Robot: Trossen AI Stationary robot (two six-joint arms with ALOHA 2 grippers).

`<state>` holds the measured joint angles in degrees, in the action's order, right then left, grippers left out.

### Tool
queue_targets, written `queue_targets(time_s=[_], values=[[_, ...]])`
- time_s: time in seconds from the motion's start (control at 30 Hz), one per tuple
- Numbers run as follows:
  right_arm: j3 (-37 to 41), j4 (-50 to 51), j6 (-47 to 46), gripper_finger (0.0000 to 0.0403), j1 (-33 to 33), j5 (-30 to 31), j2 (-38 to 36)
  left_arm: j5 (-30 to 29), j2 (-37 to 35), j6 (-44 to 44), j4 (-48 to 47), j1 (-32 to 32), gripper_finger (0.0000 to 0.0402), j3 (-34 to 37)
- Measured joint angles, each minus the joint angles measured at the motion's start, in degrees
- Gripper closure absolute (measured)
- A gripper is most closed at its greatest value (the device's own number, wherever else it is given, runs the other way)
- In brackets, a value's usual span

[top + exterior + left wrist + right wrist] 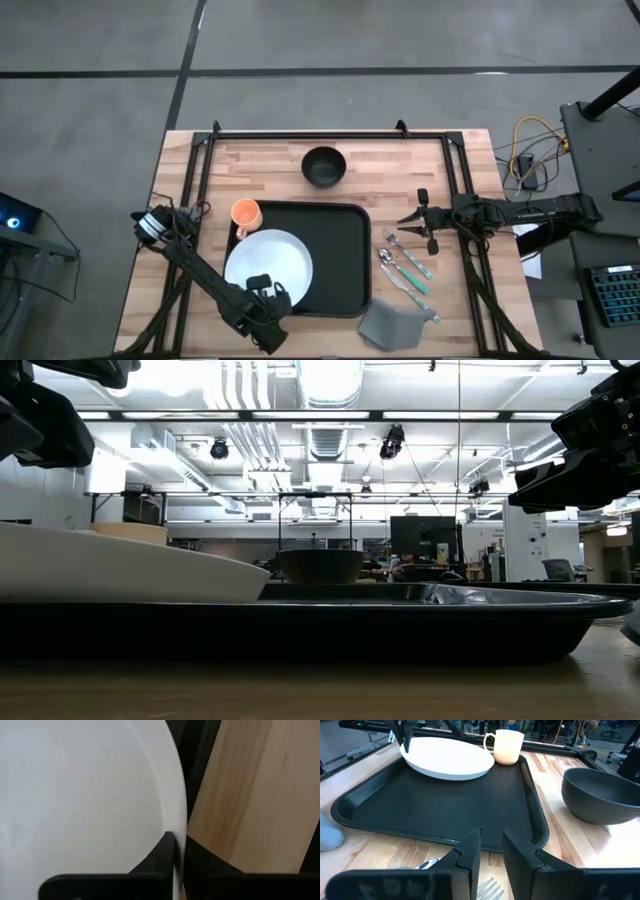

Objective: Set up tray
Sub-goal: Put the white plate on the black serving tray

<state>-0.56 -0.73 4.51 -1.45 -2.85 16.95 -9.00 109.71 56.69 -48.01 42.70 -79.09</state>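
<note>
The black tray [335, 255] [445, 800] lies in the middle of the table. The round white plate [268, 262] [447, 756] is over its left half. My left gripper [268, 293] [179, 845] is at the plate's near edge, shut on the rim. An orange cup [246, 213] [506, 746] stands at the tray's far left corner. A black bowl [324, 165] [602, 795] sits on the table beyond the tray. My right gripper [405, 222] [491, 840] hovers open just right of the tray, over the fork [408, 253]. My left gripper pinches the white plate's near rim [180, 827] between its two fingers, one finger [162, 852] on the upper face and one under the rim. It comes from the table's left side, pointing almost straight down. In the low view the plate [120, 565] looks tilted, its held side raised.
A fork, a spoon [392, 265] and a knife [415, 293] with green handles lie on the table right of the tray. A grey cloth [388, 322] lies off its near right corner. Black frame rails [455, 160] run along the table's sides and far edge.
</note>
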Motion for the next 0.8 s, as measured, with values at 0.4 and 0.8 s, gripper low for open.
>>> queue_targets(time_s=[0.4, 0.8], values=[[0.0, 0.0, 0.0, 0.0335, -0.01, 0.0, 0.02, 0.74, 0.0, 0.38, -0.22, -0.04, 0.0355, 1.39], [0.0, 0.0, 0.0, 0.0335, -0.02, -0.01, 0.0, 1.32, -0.15, 1.04, -0.5, -0.13, 0.0289, 0.67]])
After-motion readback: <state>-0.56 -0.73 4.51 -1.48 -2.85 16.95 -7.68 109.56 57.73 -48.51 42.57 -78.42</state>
